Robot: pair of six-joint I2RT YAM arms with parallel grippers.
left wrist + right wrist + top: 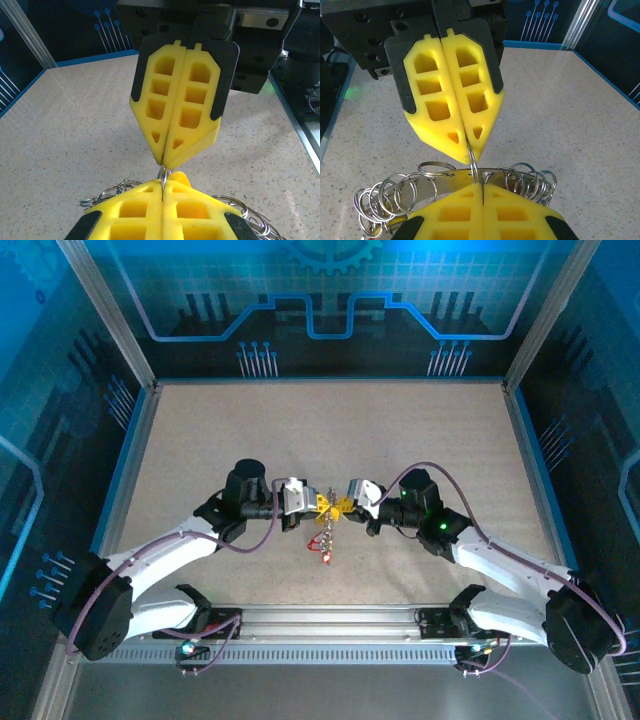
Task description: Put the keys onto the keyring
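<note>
My two grippers meet tip to tip above the middle of the table. The left gripper is shut on a thin silvery split ring. Facing it, the right gripper is shut at the rim of the keyring, a shiny silver flat band strung with several small wire rings. That split ring runs from the left fingertips down to the band. Small keys with red heads dangle below the grippers, over the table.
The speckled beige tabletop lies open on all sides of the grippers. Blue-edged walls and metal posts fence the table. A rail runs along the near edge between the arm bases.
</note>
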